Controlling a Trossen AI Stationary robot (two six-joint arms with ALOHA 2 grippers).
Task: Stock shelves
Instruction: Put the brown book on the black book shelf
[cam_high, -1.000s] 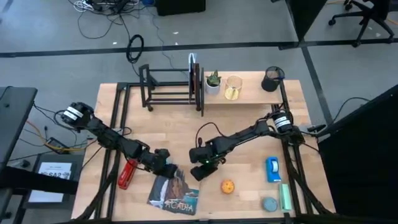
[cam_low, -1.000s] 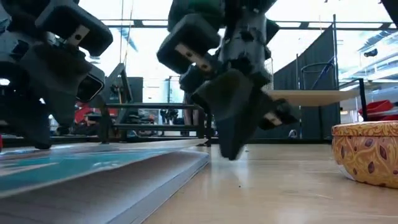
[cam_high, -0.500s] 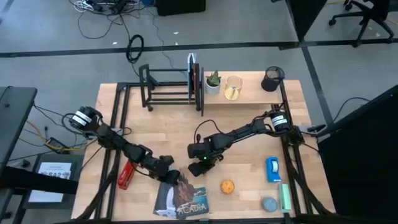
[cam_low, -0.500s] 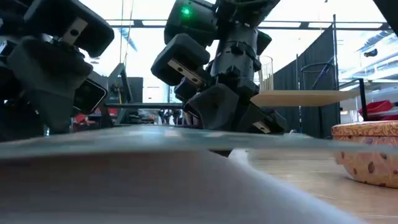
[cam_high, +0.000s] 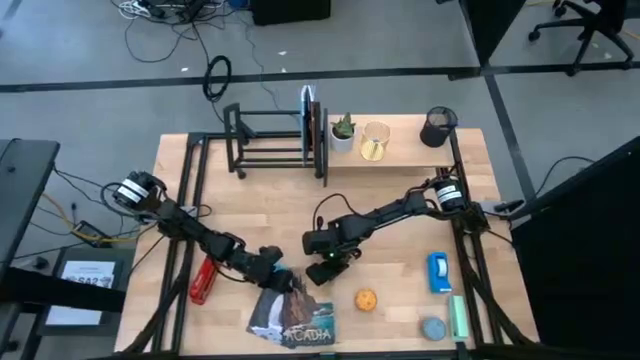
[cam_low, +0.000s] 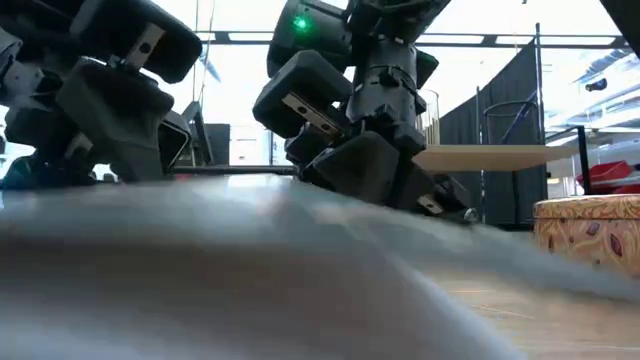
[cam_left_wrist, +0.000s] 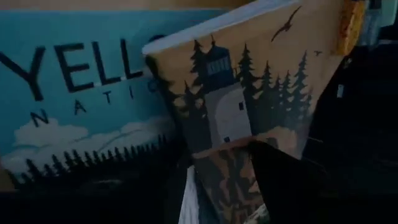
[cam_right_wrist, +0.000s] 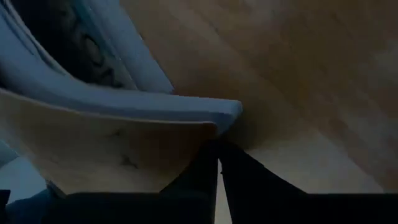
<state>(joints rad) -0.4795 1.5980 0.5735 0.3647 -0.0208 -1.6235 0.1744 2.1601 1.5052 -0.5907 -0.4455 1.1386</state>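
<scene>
The left hand (cam_high: 277, 272) pinches the top booklet (cam_high: 290, 312) at its far edge, near side of the table (cam_high: 400, 190). The black rack (cam_high: 275, 140) lies far across, and the right hand (cam_high: 322, 262), at the booklets, looks pressed together.

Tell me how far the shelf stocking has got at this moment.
Partly done. The black rack holds upright books at one end, and the wooden shelf carries a plant, a gold cup and a black cup. In hand: both grippers, left and right, are at the lighthouse book. The red tool, round box and blue items remain unshelved.
</scene>
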